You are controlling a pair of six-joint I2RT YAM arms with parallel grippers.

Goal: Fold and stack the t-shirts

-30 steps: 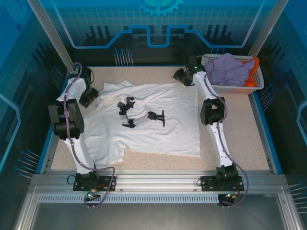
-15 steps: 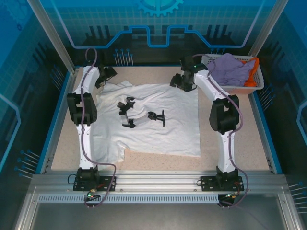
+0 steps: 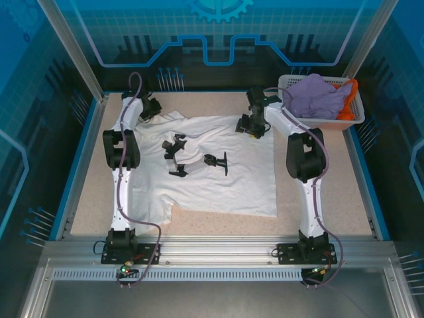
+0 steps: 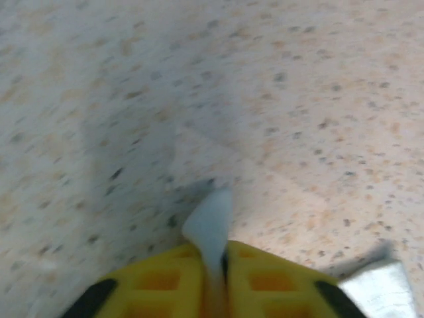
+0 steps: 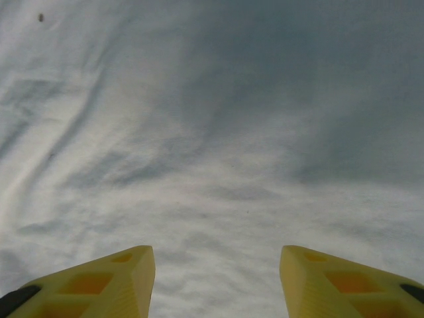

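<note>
Left gripper (image 4: pixel 213 268) clamped on a pinch of the white t-shirt (image 3: pixel 218 179) at its far-left corner | right gripper (image 5: pixel 216 278) hung parted and empty over its far-right edge | shirt lay spread on the table (image 3: pixel 331 199) | lavender t-shirt (image 3: pixel 318 96) and orange t-shirt (image 3: pixel 349 106) heaped in the basket (image 3: pixel 358 121)

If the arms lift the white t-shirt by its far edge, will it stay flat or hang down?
Probably floppy: the white t-shirt lies wrinkled, and a thin tip of it curls between the shut left fingers. Likely light, being thin cloth. The rest would probably sag.
</note>
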